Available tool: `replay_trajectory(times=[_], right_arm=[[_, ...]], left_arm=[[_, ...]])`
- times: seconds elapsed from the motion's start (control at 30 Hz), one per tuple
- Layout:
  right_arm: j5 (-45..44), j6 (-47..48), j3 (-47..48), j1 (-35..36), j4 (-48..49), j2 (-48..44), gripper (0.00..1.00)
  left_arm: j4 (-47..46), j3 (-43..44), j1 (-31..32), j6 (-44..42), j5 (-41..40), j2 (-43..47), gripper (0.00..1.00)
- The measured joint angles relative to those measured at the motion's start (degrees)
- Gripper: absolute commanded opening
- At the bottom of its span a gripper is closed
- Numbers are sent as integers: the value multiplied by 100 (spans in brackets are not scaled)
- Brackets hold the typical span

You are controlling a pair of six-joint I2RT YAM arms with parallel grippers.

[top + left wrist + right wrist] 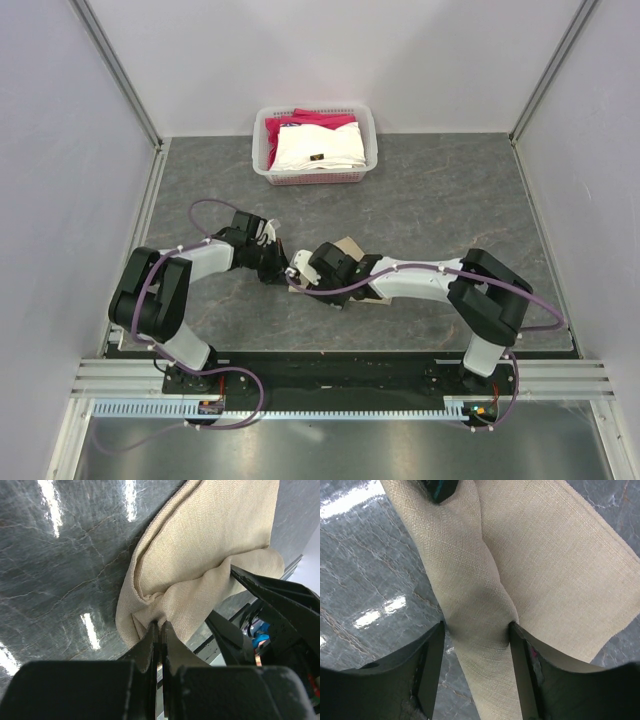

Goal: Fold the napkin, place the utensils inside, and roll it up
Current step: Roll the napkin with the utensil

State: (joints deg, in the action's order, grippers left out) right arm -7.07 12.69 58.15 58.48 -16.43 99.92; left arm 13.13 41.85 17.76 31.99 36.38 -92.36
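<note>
Mostly hidden beneath both wrists at mid-table, the napkin (200, 545) has its edge pinched tight in the left gripper (160, 630), while the right gripper (476, 635) is closing around a bunched fold.

White basket (314, 179), folded white cloth (316, 148), pink-red cloth (326, 119)

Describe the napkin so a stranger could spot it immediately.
On the grey table, look where the two arms meet, short of the white basket. The napkin is the tan-beige cloth there, unlike the white cloth and pink-red cloth folded inside the basket.
</note>
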Motion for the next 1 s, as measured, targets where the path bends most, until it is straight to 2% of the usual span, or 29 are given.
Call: replay_trajectory(times=[0.03, 0.07, 0.13, 0.17, 0.37, 0.67, 0.83, 1.0], right_arm=[[94, 2, 39, -55, -13, 33, 56], [184, 0, 74, -109, -24, 68, 54], [378, 2, 146, -216, -48, 131, 49], [474, 2, 177, -258, -68, 155, 47], [999, 42, 372, -479, -212, 297, 36], [2302, 50, 673, -861, -669, 448, 30], [3185, 44, 1008, -1034, -1213, 715, 28], [4074, 55, 1416, -1272, -1698, 1154, 28]], left_arm=[[9, 0, 0, -17, -22, 17, 23], [22, 0, 0, -39, -42, 39, 33], [66, 2, 0, -79, -114, 120, 41], [116, 11, 0, -105, -201, 190, 49], [332, 17, -31, -190, -763, 715, 66], [302, -623, -232, -184, -1687, 2192, 70], [-138, -1309, -236, -129, -1541, 3001, 71], [-748, -1786, -225, 7, -1056, 3163, 71]])
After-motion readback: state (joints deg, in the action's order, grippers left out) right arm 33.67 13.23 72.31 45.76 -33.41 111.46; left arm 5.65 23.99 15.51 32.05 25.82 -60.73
